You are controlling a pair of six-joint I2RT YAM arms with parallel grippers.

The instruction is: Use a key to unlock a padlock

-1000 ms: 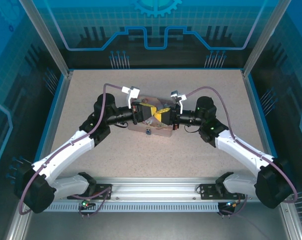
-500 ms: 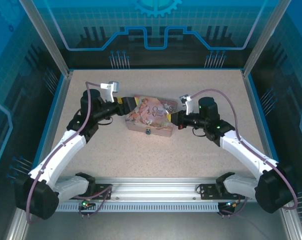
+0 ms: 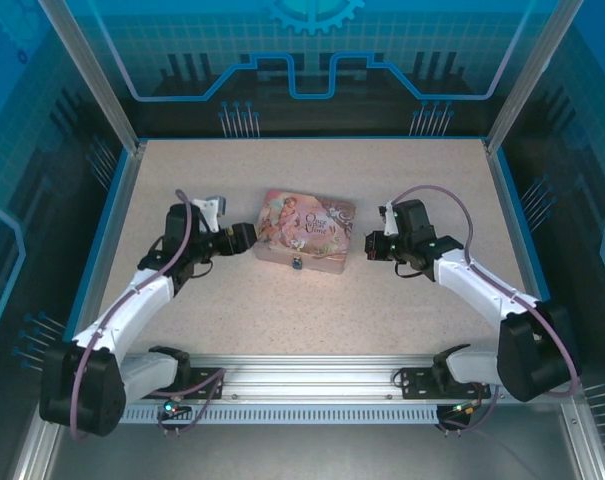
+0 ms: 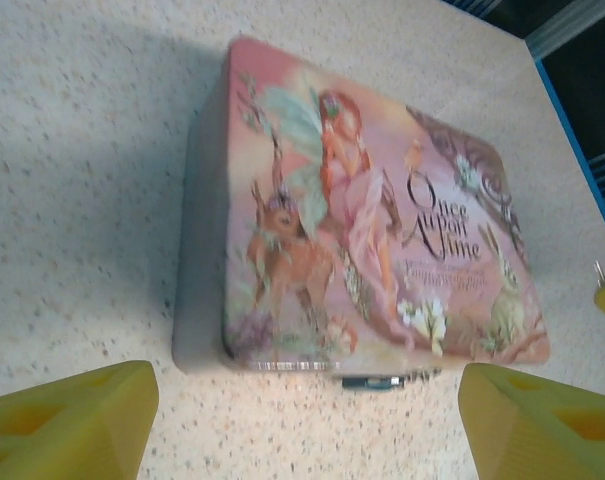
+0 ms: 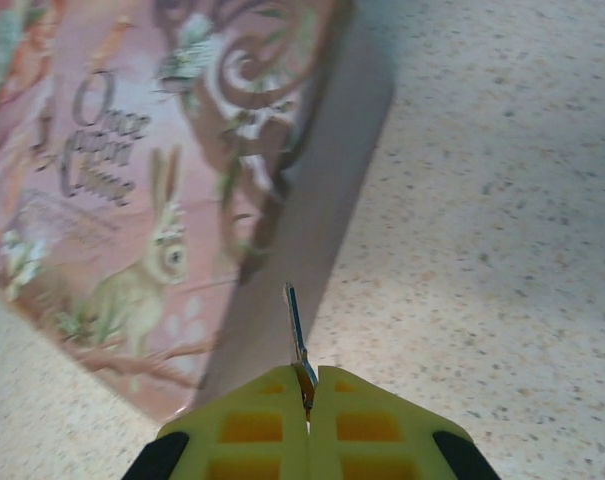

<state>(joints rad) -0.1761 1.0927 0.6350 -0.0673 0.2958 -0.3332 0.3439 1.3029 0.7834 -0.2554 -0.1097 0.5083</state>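
The right gripper [image 5: 307, 385] pinches the key [image 5: 296, 325] between fingers pressed together, and the thin blade sticks straight ahead toward the right end wall of the pink tin [image 3: 307, 225]. The padlock [image 3: 297, 263] sits at the middle of the tin's near wall, so it lies around the corner from the key tip, leftward and toward the bases. The left gripper [image 3: 244, 235], fingers spread wide, hovers off the tin's left end.

Left hand [image 4: 307, 405] spread wide; right hand [image 5: 307, 398] pinched on key [image 5: 296, 325].
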